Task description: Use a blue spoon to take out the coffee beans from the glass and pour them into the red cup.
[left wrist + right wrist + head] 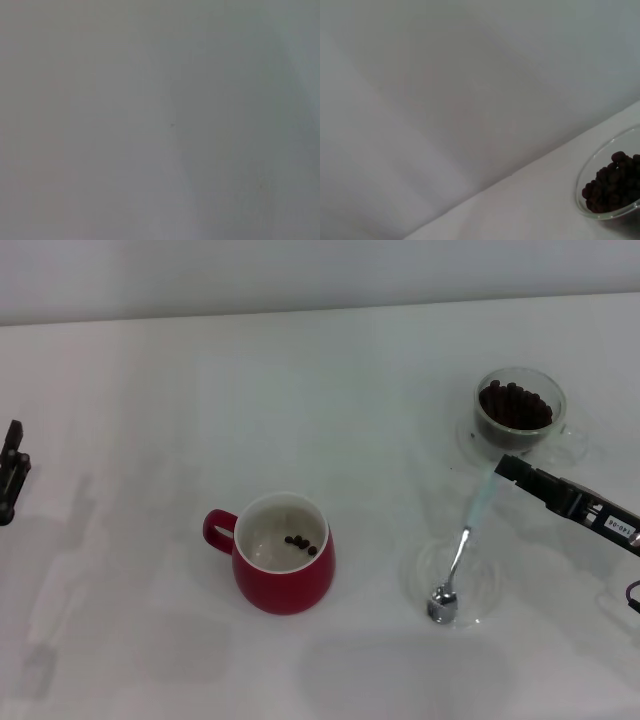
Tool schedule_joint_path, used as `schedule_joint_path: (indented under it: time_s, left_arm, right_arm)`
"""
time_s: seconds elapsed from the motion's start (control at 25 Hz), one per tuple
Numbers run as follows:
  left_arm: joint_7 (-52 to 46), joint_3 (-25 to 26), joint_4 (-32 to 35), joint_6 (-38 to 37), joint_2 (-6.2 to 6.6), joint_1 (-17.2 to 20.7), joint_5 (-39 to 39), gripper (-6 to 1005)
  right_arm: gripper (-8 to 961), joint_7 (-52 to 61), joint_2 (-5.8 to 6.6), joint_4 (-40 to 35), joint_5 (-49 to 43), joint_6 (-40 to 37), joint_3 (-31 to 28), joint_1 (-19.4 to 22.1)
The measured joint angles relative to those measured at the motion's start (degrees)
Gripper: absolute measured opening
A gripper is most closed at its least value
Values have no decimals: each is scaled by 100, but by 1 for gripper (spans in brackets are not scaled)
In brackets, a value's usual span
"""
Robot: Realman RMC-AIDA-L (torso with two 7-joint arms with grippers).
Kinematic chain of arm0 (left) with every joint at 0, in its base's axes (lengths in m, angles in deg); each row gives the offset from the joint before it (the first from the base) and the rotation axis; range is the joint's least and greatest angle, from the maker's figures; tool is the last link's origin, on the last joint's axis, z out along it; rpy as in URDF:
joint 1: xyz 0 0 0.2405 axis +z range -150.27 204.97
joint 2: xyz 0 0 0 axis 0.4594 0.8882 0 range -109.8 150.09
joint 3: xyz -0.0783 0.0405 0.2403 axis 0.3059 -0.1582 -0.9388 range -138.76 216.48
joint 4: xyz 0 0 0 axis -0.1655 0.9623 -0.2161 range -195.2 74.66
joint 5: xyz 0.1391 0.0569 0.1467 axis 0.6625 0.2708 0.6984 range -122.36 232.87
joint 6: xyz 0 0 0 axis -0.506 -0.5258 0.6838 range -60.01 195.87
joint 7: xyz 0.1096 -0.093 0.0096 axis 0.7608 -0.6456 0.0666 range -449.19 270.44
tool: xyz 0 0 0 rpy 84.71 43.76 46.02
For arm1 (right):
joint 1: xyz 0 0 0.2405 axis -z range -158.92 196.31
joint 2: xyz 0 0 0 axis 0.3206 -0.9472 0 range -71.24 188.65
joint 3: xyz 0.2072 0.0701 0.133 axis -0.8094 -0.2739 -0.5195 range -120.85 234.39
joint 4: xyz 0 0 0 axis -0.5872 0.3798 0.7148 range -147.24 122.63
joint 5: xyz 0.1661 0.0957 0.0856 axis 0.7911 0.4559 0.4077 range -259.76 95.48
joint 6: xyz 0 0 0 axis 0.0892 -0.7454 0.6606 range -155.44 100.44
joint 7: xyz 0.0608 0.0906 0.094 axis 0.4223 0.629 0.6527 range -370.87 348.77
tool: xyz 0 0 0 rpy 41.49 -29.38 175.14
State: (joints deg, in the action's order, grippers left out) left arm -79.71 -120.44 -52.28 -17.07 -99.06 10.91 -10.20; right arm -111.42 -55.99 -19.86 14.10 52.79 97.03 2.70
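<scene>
The red cup (pixel 285 585) stands at the table's middle with a few coffee beans (pixel 298 542) inside. The glass (pixel 484 428), heaped with coffee beans (pixel 515 405), stands on its clear saucer (pixel 575 447) at the far right. It also shows in the right wrist view (pixel 585 200). My right gripper (pixel 505 470), just in front of the glass, is shut on the end of the blue spoon's pale handle. The blue spoon (pixel 462 545) slants down, and its metal bowl rests in a flat clear dish (pixel 420 570). My left gripper (pixel 12 475) is parked at the left edge.
The white table (pixel 150 390) ends at a pale wall behind. The flat clear dish lies to the right of the red cup and in front of the glass. The left wrist view shows only a blank pale surface.
</scene>
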Motion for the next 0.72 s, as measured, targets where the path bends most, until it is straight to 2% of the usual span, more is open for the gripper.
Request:
schedule_joint_path:
  time_s: [0.48, 0.72]
  left_arm:
    - [0, 4, 0, 0, -1, 0, 15, 681]
    - [2, 4, 0, -2, 2, 20, 13, 681]
  right_arm:
    - [231, -30, -1, -37, 5, -1, -27, 11]
    - [231, -140, 0, -421, 77, 259, -291, 100]
